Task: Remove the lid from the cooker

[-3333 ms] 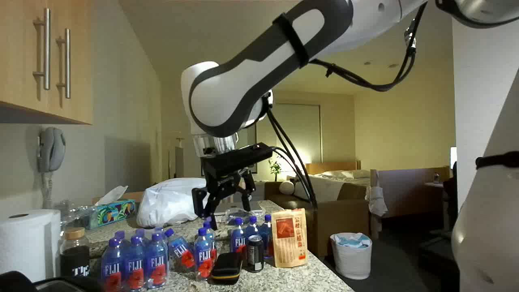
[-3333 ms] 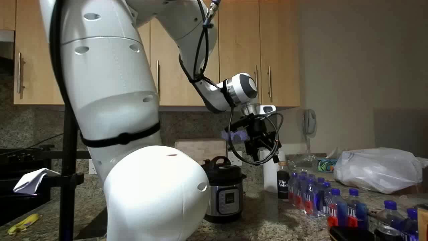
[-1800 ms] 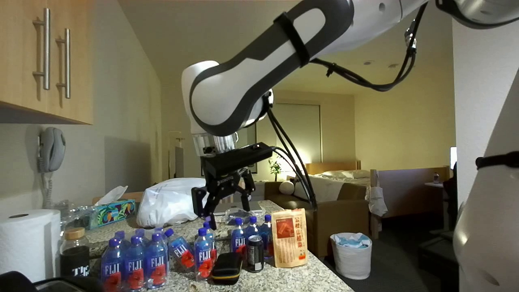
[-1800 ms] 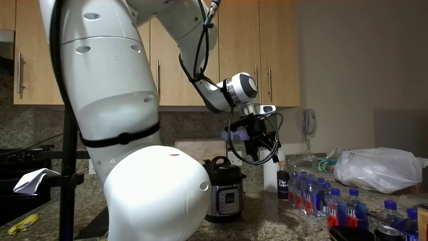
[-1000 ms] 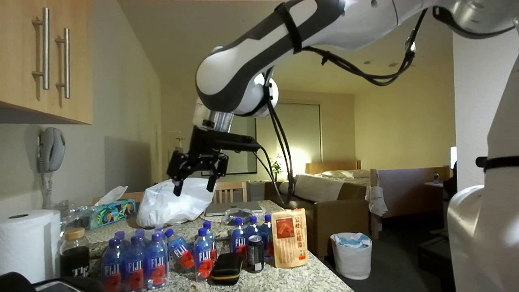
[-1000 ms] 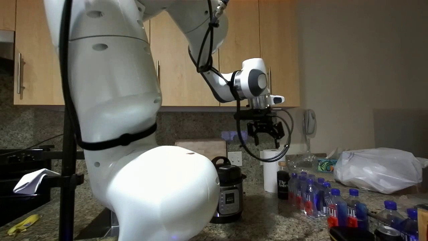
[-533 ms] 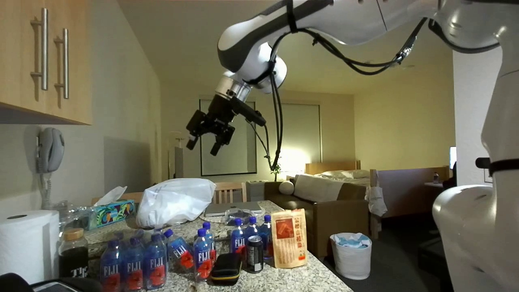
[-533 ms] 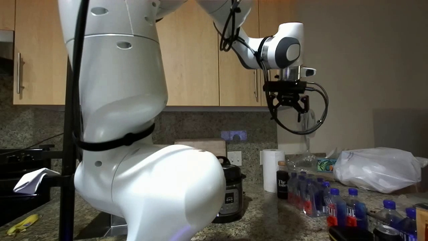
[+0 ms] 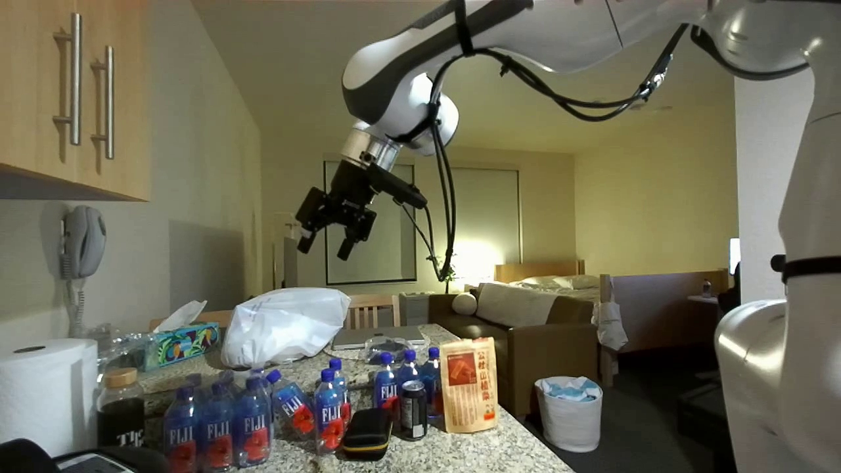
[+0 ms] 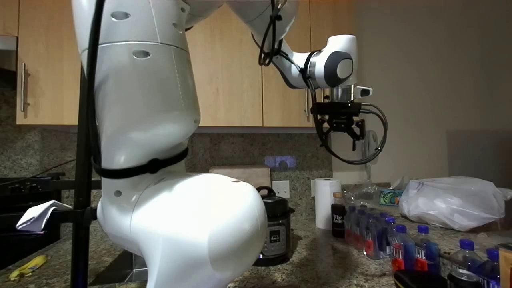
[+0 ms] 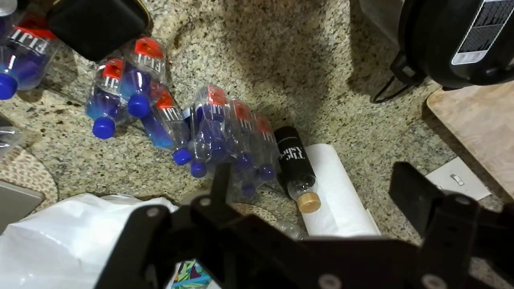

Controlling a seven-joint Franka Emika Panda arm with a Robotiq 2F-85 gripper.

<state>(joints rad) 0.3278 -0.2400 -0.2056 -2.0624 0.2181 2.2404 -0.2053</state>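
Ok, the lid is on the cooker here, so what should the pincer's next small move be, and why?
I'd probably swing the open, empty pincer across toward the cooker before descending. In the wrist view the lid shows only partly, at the upper right corner, while the fingers frame the paper roll and black-labelled bottle instead.

FIJI bottles (image 9: 294,406), white bag (image 9: 284,327), paper roll (image 9: 47,397)

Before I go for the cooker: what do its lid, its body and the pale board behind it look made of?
Lid: probably plastic, low sheen; the black surface shows no metallic glint.
Cooker body: likely metal, perhaps brushed steel, judging by its silvery-gray look, though it's partly hidden.
Board: looks like wood, matte; tan with streaky, grain-like markings.
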